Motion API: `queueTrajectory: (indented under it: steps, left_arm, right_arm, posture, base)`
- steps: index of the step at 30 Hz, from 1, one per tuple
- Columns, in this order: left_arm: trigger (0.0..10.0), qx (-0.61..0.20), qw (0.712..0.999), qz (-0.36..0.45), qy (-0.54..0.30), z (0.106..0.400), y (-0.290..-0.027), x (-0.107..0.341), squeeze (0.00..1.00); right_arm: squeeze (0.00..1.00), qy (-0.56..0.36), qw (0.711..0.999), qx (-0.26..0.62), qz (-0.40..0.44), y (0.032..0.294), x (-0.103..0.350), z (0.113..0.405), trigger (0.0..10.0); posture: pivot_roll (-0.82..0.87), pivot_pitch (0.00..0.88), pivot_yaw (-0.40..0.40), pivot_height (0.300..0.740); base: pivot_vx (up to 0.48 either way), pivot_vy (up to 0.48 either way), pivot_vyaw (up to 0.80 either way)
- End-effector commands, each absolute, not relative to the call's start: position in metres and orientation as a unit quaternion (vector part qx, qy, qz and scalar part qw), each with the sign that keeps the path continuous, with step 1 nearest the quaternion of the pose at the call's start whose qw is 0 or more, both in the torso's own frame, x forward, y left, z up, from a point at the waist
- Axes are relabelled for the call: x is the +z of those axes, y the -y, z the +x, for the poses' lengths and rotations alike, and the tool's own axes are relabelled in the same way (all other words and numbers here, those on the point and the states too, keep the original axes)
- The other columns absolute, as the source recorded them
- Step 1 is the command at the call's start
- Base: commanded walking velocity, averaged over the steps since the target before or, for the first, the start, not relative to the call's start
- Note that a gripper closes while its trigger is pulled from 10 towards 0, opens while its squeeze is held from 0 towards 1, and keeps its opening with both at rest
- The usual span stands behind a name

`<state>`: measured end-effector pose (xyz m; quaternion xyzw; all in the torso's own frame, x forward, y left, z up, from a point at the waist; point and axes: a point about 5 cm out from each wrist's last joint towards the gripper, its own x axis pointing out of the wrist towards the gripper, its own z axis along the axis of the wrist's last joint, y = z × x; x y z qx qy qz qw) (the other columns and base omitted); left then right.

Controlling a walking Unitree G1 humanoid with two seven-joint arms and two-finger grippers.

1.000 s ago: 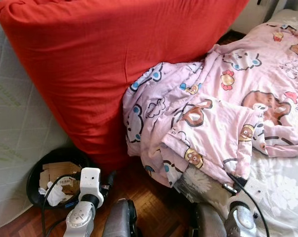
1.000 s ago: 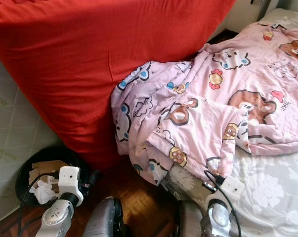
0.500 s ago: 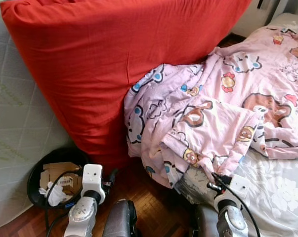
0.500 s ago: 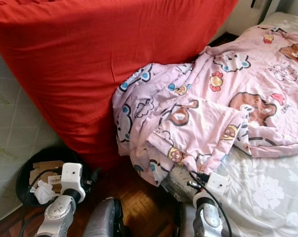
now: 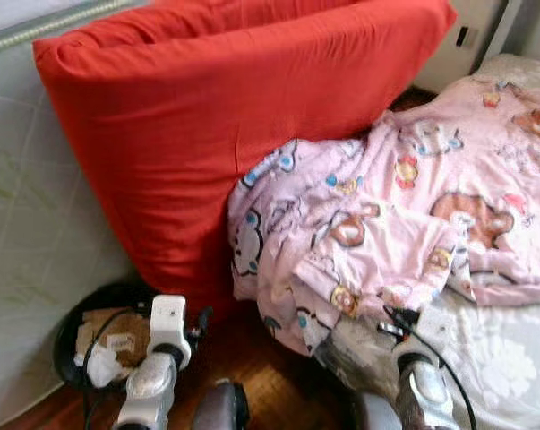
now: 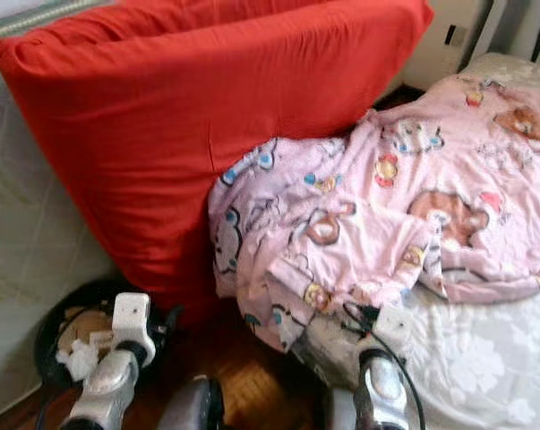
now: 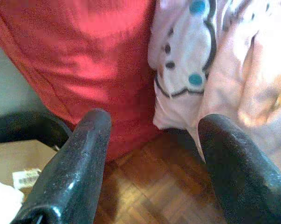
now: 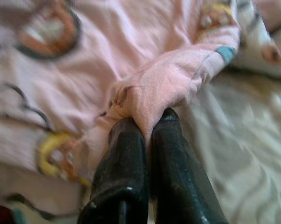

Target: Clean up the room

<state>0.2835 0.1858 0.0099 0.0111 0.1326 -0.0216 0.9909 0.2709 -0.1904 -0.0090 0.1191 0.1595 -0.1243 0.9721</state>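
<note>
- Right wrist view: the right claw (image 8: 147,123) is seen clenched on a bunched fold of the pink cartoon-print blanket (image 8: 98,60), the cloth pinched between its two black fingers (image 8: 124,154).
- From the head camera the pink cartoon-print blanket is seen heaped on the bed (image 5: 507,367), spilling over the bed's near corner towards the wooden floor (image 5: 265,376) and pressed against the big red cushion (image 5: 225,134).
- The big red cushion is stood on edge on the wooden floor, leaned between a pale quilted mattress (image 5: 28,233) and the bed.
- The bed is covered with a white flowered sheet, left bare below the blanket.
- A black bin (image 5: 77,318) is set on the wooden floor, between the mattress and the cushion's lower corner; brown cardboard pieces (image 5: 117,330) and crumpled white paper (image 5: 98,369) are held in it.
- The left claw (image 7: 152,140) is held released, fingers spread wide and gripping nothing, high above the floor, pointed at the cushion's foot and the blanket's hanging edge.
</note>
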Motion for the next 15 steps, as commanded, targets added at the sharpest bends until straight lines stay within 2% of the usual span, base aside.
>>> queueTrajectory:
  steps: [1, 4, 15]
  left_arm:
    - [10.0, -0.011, 0.990, 0.013, -0.137, 0.2832, -0.1913, 0.0089, 0.00]
    - [10.0, -0.010, 0.990, 0.012, -0.139, 0.2842, -0.1912, 0.0089, 0.00]
    - [10.0, 0.020, 0.985, -0.011, -0.173, 0.2874, -0.1968, 0.0039, 0.00]
  right_arm:
    - [0.00, -0.169, 0.971, -0.119, 0.116, 0.1881, -0.0099, 0.2720, 10.0]
    - [0.00, -0.173, 0.971, -0.120, 0.116, 0.1893, -0.0099, 0.2727, 10.0]
    - [0.00, -0.179, 0.971, -0.124, 0.096, 0.1929, -0.0043, 0.2814, 10.0]
  posture:
    - [0.04, 0.013, 0.068, 0.723]
    - [0.04, 0.004, 0.065, 0.740]
    - [0.04, 0.000, 0.057, 0.740]
  base:
    - [0.000, 0.000, 0.00]
    - [0.000, 0.000, 0.00]
    - [0.000, 0.000, 0.00]
